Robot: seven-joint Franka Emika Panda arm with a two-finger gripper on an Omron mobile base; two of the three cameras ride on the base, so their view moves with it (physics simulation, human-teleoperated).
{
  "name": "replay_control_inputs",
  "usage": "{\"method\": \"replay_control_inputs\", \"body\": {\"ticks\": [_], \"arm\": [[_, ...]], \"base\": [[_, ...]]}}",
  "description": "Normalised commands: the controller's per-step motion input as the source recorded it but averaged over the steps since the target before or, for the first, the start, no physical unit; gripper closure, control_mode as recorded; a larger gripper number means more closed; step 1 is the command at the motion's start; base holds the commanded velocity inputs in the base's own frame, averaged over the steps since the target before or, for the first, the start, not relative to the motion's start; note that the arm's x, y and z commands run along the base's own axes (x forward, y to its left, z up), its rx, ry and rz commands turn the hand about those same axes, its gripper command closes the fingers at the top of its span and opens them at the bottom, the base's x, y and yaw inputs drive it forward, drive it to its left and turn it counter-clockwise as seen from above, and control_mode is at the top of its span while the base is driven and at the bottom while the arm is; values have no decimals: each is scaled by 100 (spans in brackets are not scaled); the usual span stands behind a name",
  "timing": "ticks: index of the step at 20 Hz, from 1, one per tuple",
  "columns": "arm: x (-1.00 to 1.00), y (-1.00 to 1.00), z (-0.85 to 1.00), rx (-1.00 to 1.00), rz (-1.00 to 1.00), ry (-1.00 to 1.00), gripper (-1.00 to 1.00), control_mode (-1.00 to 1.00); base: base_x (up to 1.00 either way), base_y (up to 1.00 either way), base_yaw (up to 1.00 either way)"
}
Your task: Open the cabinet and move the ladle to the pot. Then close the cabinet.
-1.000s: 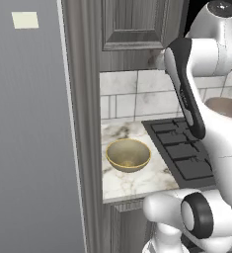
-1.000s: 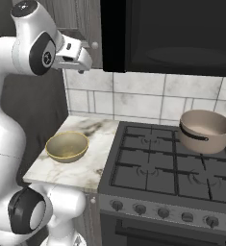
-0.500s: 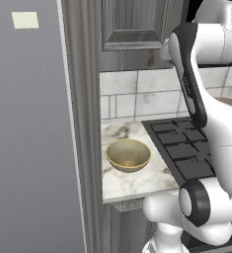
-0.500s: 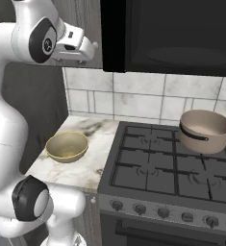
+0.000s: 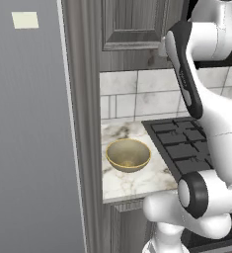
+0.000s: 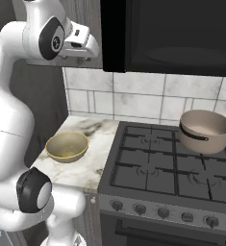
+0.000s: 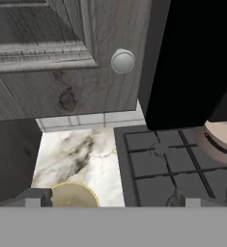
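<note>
The cabinet [image 7: 62,58] is a dark grey wood-grain wall unit with its raised-panel door shut, so its inside is hidden. Its small round metal knob [image 7: 122,61] sits straight ahead in the hand view, some way off. My gripper [image 7: 111,201] is open and holds nothing, its fingertips [image 7: 37,198] spread wide. In the right base view the gripper [image 6: 86,52] is raised in front of the cabinet's lower edge [image 6: 85,12]. The taupe-brown pot [image 6: 205,130] stands on the stove's back right burner. The cabinet door [image 5: 132,24] also shows in the left base view.
A golden-yellow bowl [image 6: 67,146] rests on the marble counter [image 6: 85,163] left of the black stove [image 6: 172,168]. A black microwave [image 6: 177,33] hangs right of the cabinet. A tall flat grey panel [image 5: 28,128] stands at the far left.
The arm has lifted the hand a little higher, closer to the cabinet's lower edge. Bowl and pot have not moved.
</note>
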Motion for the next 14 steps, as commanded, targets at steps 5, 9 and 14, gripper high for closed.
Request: {"method": "replay_control_inputs", "body": {"ticks": [5,9,14], "arm": [[35,-7,5,0,0,0,-100,-100],[11,-10,16,0,0,-1,-100,-100],[14,-13,12,0,0,0,-100,-100]], "base": [[0,0,0],[0,0,0],[0,0,0]]}}
